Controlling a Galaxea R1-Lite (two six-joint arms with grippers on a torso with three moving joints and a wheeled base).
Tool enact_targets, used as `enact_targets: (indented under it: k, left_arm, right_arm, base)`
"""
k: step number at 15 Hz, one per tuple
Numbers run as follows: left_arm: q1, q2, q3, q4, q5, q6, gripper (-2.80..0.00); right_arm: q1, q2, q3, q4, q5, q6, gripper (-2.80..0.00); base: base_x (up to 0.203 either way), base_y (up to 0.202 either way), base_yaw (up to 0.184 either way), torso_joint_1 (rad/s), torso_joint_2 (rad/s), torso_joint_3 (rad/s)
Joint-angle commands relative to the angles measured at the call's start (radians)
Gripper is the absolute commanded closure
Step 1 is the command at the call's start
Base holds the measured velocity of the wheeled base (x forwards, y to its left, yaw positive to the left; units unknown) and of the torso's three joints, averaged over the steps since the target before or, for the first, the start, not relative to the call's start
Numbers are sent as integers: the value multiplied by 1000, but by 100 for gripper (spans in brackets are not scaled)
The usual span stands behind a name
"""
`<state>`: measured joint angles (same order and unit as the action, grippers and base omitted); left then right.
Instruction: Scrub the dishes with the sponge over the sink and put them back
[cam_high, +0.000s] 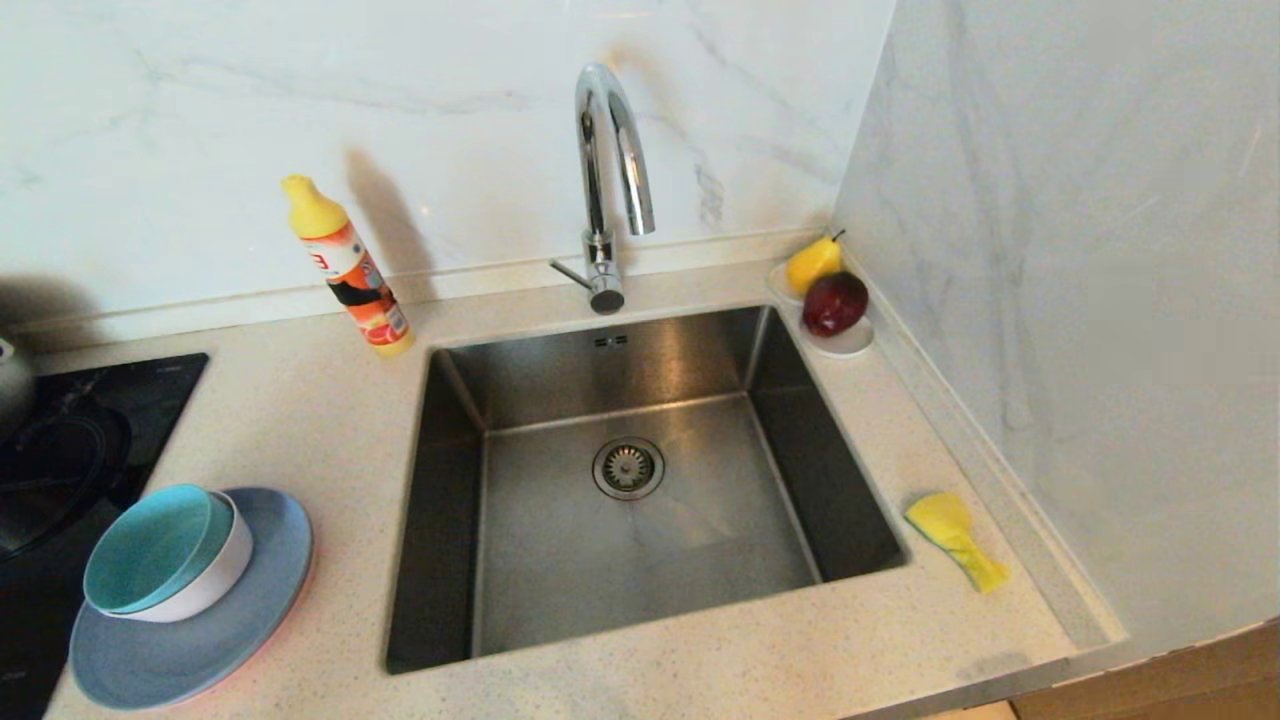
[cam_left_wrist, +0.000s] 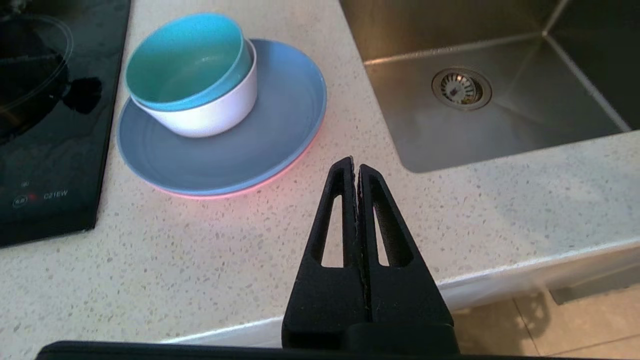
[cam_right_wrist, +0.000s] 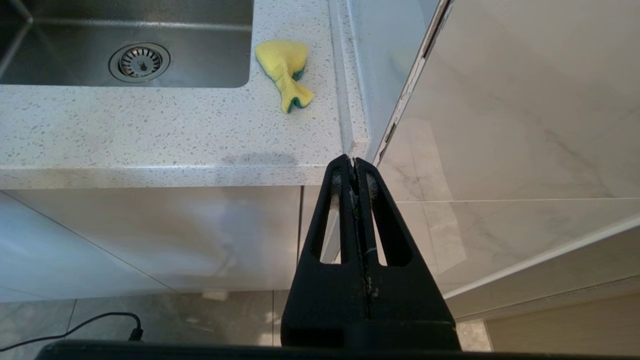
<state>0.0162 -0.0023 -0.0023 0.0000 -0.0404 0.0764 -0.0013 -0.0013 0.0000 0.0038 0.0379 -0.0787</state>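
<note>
1. My left hand (cam_left_wrist: 355, 167) is pinched shut on nothing, poised above the near edge of the bench (cam_left_wrist: 210, 250); my right hand (cam_right_wrist: 354, 165) is likewise closed and empty, hanging off the bench's front, above its lip.

2. Just beyond the left hand sit the dishes: teal bowl (cam_left_wrist: 187, 60) nested in the pale bowl (cam_left_wrist: 210, 117), both on the blue-grey plate (cam_left_wrist: 280, 125), a pink plate's rim (cam_left_wrist: 295, 160) peeking from beneath. I judge they are stacked for one-at-a-time pickup.

3. Ahead of the right hand the sponge (cam_right_wrist: 285, 70) lies crumpled on the bench beside the sink (cam_high: 640, 560), its long axis running away from me, narrow end nearest.

4. Farther off, the drain (cam_high: 628, 468) sits dry.
</note>
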Motion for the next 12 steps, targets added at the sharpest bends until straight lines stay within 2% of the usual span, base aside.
enact_targets:
  k: [1, 4, 6, 12]
  left_arm:
    - [1, 4, 13, -1, -1, 0, 0]
    - [1, 4, 13, -2, 2, -12, 0]
    - [1, 4, 13, -2, 4, -15, 0]
    - [1, 4, 13, -2, 4, -15, 0]
  right_arm:
    - [0, 0, 0, 0, 2, 3, 0]
    - [1, 3, 0, -1, 2, 2, 0]
    - [1, 3, -4, 7, -26, 47, 0]
    - [1, 1, 0, -2, -38, 73, 0]
  base:
    - [0, 0, 0, 0, 0, 0]
    - [0, 0, 0, 0, 0, 0]
    - [0, 0, 0, 0, 0, 0]
    - [0, 0, 0, 0, 0, 0]
